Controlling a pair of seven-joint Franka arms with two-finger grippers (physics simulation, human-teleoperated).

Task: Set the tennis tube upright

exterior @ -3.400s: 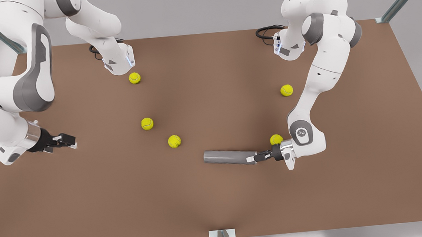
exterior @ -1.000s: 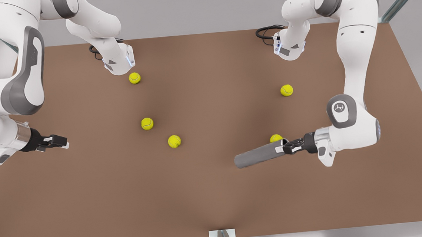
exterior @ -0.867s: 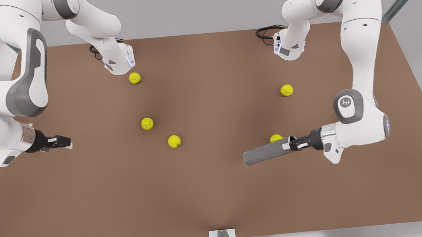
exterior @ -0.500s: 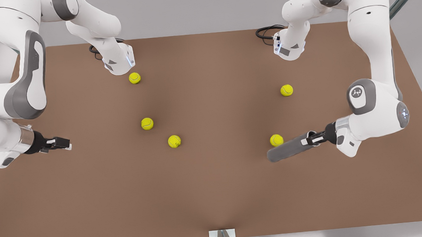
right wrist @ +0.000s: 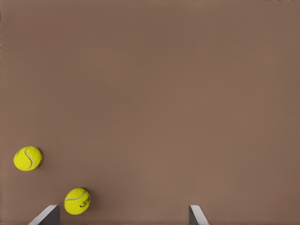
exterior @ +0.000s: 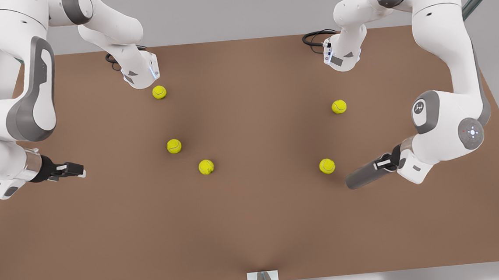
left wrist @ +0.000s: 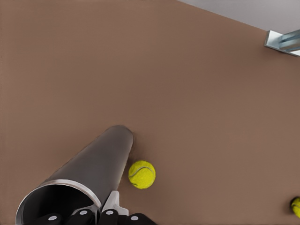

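**Grey tube gripped at its rim, tilted over the table**

Dark-grey and metallic, the tennis tube (exterior: 366,175) was at the front view's right, held at a slant by the left gripper (exterior: 386,163). Its silvery-rimmed open end was at the gripper, and its closed end pointed down and toward the front view's left, near a tennis ball (exterior: 327,165) without touching it. In the left wrist view the tube (left wrist: 89,173) ran away from the camera with its open mouth nearest, and the fingers (left wrist: 110,216) pinched the rim wall, one inside the mouth and one outside. The same ball (left wrist: 141,174) lay just beside the tube's far end. Whether that far end touched the brown table (exterior: 255,227) could not be told.

The right gripper (exterior: 76,170) waited at the front view's left, well above the table and pointing toward the middle. The right wrist view showed its fingertips (right wrist: 47,215) spread wide apart with nothing between them.

Four more tennis balls lay on the table: two (exterior: 174,145) (exterior: 206,166) left of centre, one (exterior: 159,92) by the far left arm base, and one (exterior: 339,106) at the right.
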